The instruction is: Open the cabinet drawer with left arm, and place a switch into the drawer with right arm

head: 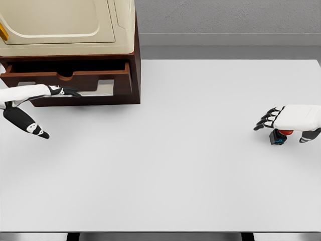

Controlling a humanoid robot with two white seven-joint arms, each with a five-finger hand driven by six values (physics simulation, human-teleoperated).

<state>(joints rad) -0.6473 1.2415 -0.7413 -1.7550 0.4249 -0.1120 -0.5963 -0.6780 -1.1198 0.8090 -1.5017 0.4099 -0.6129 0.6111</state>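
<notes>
A brown cabinet stands at the back left of the white table, with a cream appliance on top. Its drawer is pulled partly out, showing a dark gap above the front panel. My left hand is in front of the cabinet's lower part, its fingers on the drawer's handle and its thumb spread downward. The switch, a small black and blue block with a red button, sits on the table at the far right. My right hand hovers just over it, fingers relaxed and pointing left.
The white table runs from the cabinet to the right edge, its front edge near the bottom of the view. A grey wall lies behind. The cream appliance overhangs the cabinet top.
</notes>
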